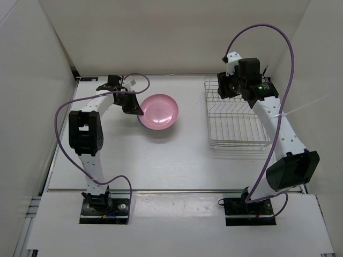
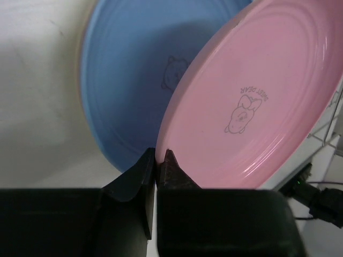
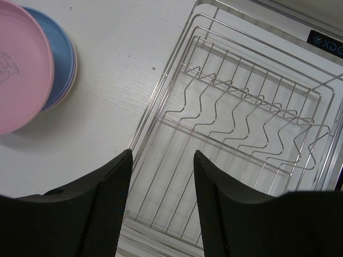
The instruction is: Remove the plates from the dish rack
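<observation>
White table (image 1: 177, 166): left gripper (image 2: 161, 156) pinches pink plate (image 2: 257, 107) rim.

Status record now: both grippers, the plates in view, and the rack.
left gripper: shut on the rim of the pink plate
right gripper: open, above the rack, holding nothing
pink plate: held over the blue plate; contact between them unclear
blue plate: on the table, left of the rack, with a lilac edge showing under it
rack: no plates in it
</observation>
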